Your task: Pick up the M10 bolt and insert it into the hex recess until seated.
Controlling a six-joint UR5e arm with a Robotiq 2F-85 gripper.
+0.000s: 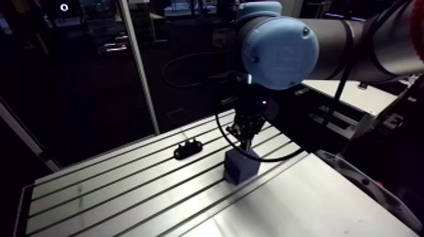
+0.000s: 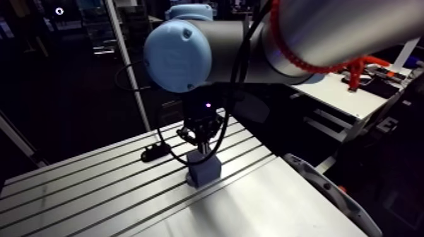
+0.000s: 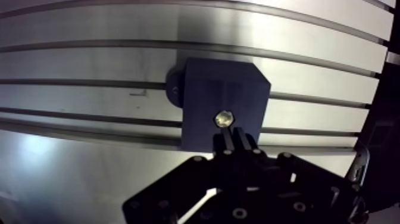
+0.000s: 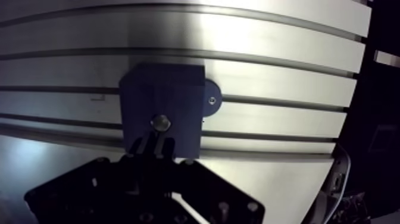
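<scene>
M10 bolt: sits in the top face of the blue block, at 12 o'clock just ahead of my fingertips
Gripper: fingers pressed together, pinching nothing I can see
Risk: hex flats may miss the recess, so I could leave the bolt cocked and unseated

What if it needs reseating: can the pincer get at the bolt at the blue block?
Probably yes: the pincer sits right beside the bolt, whose head shows uncovered atop the blue block.
</scene>
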